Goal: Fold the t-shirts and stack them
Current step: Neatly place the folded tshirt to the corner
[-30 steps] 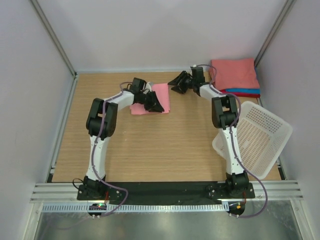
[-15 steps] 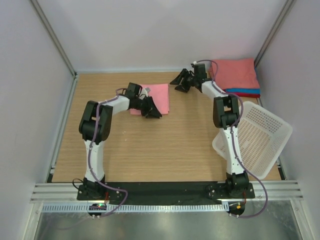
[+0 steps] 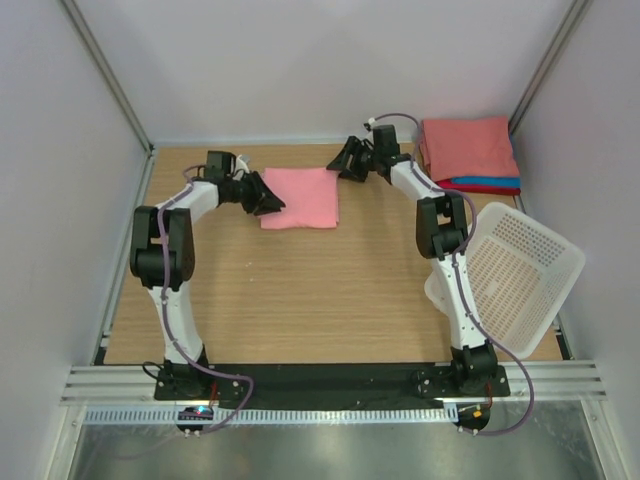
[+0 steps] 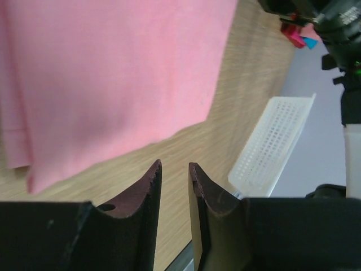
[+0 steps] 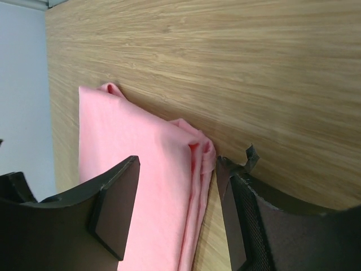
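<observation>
A folded salmon-pink t-shirt (image 3: pixel 300 197) lies flat on the far middle of the wooden table (image 3: pixel 320 290). My left gripper (image 3: pixel 272 203) hovers at its left edge, jaws a narrow gap apart with only bare wood between them (image 4: pixel 174 164); the shirt (image 4: pixel 113 73) lies just beyond the tips. My right gripper (image 3: pixel 342 166) is at the shirt's far right corner, open, its fingers either side of the layered folded edge (image 5: pixel 197 164). A stack of folded t-shirts (image 3: pixel 468 148), pink on top with blue and red beneath (image 3: pixel 490 184), sits in the back right corner.
A white mesh basket (image 3: pixel 512 272) leans tilted at the right edge of the table, beside the right arm, and shows in the left wrist view (image 4: pixel 271 147). Grey walls and metal posts close in the back and both sides.
My left gripper has drawn back leftwards off the pink shirt to its left edge. My right gripper has stayed at the shirt's far corner and opened wider.
</observation>
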`<act>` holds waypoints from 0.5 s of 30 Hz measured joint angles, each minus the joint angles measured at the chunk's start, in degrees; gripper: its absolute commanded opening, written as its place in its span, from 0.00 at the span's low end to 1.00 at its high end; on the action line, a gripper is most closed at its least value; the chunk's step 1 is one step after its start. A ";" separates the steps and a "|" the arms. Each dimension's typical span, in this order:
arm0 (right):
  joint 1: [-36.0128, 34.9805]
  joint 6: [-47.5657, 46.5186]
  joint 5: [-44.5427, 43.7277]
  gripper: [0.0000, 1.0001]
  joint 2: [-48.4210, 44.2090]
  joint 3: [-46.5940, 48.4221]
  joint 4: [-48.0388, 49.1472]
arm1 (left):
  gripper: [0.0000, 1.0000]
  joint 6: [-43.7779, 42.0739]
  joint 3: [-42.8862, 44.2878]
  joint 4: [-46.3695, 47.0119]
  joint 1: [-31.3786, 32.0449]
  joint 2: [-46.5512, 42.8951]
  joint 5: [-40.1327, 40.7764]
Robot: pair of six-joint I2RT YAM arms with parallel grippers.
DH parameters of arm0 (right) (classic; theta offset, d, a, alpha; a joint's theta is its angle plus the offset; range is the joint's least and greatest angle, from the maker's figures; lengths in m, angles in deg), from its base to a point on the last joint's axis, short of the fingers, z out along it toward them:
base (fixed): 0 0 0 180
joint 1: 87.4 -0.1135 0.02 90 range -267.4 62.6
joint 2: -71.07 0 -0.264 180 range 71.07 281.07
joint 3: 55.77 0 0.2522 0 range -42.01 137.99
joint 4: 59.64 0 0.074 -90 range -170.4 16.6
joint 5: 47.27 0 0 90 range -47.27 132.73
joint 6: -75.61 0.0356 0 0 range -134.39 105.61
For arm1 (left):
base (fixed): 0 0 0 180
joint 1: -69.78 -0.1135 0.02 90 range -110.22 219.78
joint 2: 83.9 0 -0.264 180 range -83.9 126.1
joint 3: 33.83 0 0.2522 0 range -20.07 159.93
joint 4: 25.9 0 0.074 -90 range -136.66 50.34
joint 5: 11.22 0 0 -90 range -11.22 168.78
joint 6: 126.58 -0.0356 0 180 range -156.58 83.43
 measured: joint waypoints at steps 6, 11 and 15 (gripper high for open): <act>-0.63 -1.73 -1.09 0.64 1.42 2.82 -0.87 | 0.26 -1.77 0.00 -2.99 -0.85 4.02 2.36; -0.83 -3.02 -1.51 0.65 1.42 3.06 -1.40 | 0.26 -3.48 0.00 -5.09 -1.90 4.83 3.48; -0.94 -4.35 -1.84 0.67 1.42 3.37 -1.68 | 0.26 -5.09 0.15 -6.49 -3.61 5.64 4.63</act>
